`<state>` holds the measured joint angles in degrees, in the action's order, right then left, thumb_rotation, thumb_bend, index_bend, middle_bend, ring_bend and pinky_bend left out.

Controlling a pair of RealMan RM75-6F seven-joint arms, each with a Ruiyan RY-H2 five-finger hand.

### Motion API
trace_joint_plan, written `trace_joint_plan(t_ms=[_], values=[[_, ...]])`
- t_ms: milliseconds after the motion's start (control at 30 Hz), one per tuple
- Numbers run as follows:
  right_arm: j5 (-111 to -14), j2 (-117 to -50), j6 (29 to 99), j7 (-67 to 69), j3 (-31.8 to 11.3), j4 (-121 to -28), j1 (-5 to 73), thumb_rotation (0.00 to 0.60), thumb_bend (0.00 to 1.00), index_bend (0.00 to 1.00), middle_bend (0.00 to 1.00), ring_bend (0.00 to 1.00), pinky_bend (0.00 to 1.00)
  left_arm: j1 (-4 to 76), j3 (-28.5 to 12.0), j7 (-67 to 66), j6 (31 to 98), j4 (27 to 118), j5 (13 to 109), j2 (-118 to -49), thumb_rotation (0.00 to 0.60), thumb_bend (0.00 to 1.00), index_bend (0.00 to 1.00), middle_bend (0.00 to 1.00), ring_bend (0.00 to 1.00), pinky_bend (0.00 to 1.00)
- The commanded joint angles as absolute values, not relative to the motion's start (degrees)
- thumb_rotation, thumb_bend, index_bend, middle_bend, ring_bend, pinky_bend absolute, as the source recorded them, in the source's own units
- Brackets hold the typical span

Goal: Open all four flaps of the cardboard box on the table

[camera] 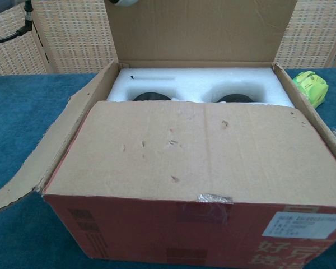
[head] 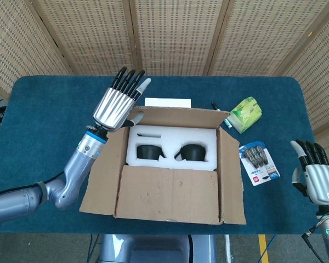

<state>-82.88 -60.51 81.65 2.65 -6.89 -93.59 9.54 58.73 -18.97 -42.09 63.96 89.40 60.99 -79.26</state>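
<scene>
The cardboard box (head: 172, 200) stands mid-table. Its far flap (head: 178, 116) is upright, seen as a tall wall (camera: 201, 31) in the chest view. The near flap (camera: 196, 151) still lies flat over the front half. The left flap (head: 101, 181) and right flap (head: 231, 175) hang outward. White foam (head: 172, 145) with two dark round items shows inside. My left hand (head: 119, 104) is at the far flap's left top corner, fingers straight and spread, thumb touching the flap edge. My right hand (head: 315, 178) hovers open at the table's right front corner, away from the box.
Behind the box lies a white pad (head: 167, 102), partly hidden by the raised flap. A marker (head: 215, 106) and a green packet (head: 244, 114) sit at the back right. A blister pack (head: 259, 163) lies right of the box. The blue table (head: 44, 120) extends well behind the box.
</scene>
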Motion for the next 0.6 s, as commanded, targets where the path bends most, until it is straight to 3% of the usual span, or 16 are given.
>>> trace_joint_plan(t_ms=[33, 600], values=[[-82.9, -60.4, 81.7, 2.6, -6.9, -93.7, 9.5, 0.600, 0.83, 0.03, 0.08, 0.00, 0.00, 60.6, -19.8, -42.8, 62.3, 86.2, 59.1, -80.9, 0.340, 0.36, 0.00, 0.00, 0.00, 0.00], [-82.7, -59.9, 82.3, 2.9, -6.9, -93.9, 8.8, 0.600, 0.83, 0.03, 0.08, 0.00, 0.00, 66.7, -21.4, -43.0, 58.2, 72.8, 56.3, -86.2, 0.339, 0.36, 0.00, 0.00, 0.00, 0.00]])
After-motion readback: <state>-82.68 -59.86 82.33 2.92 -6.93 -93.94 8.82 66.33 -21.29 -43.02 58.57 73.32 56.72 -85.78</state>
